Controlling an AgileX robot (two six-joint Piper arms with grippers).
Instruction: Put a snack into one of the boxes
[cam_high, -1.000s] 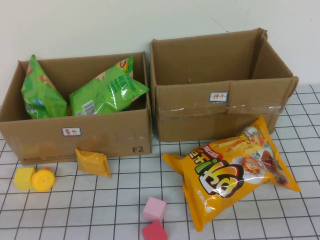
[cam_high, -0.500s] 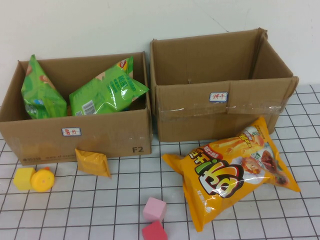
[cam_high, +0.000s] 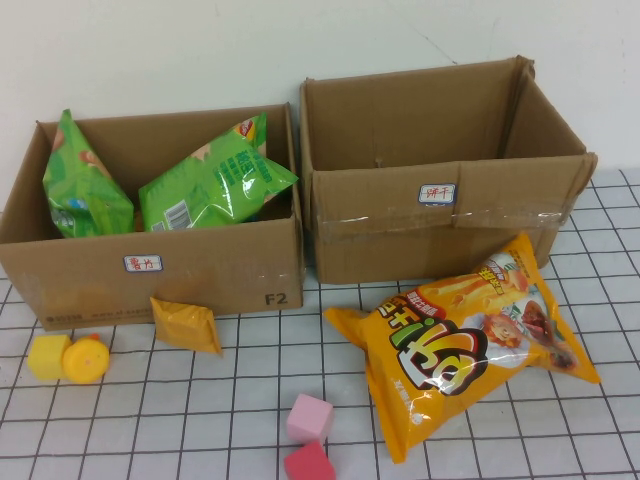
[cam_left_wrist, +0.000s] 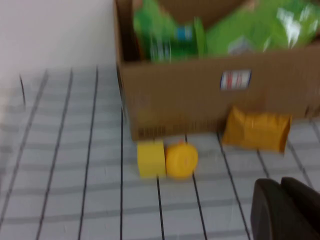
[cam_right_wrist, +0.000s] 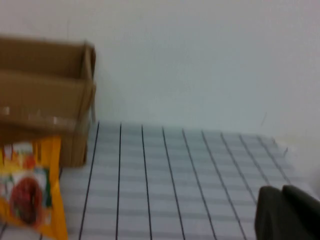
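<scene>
Two cardboard boxes face you: left box (cam_high: 150, 265) at frame left holds two green snack bags (cam_high: 215, 185); right box (cam_high: 440, 215) at upper right. Orange snack bag (cam_high: 465, 335) lies lower right, before it. Left gripper (cam_left_wrist: 285, 210) and right gripper (cam_right_wrist: 287, 212), jaws pressed together, sit well above the table.

The red foam cube (cam_high: 309, 464) is cut off by the high view's lower edge — the white box labels' (cam_high: 143, 264) handwriting is too small to read.
</scene>
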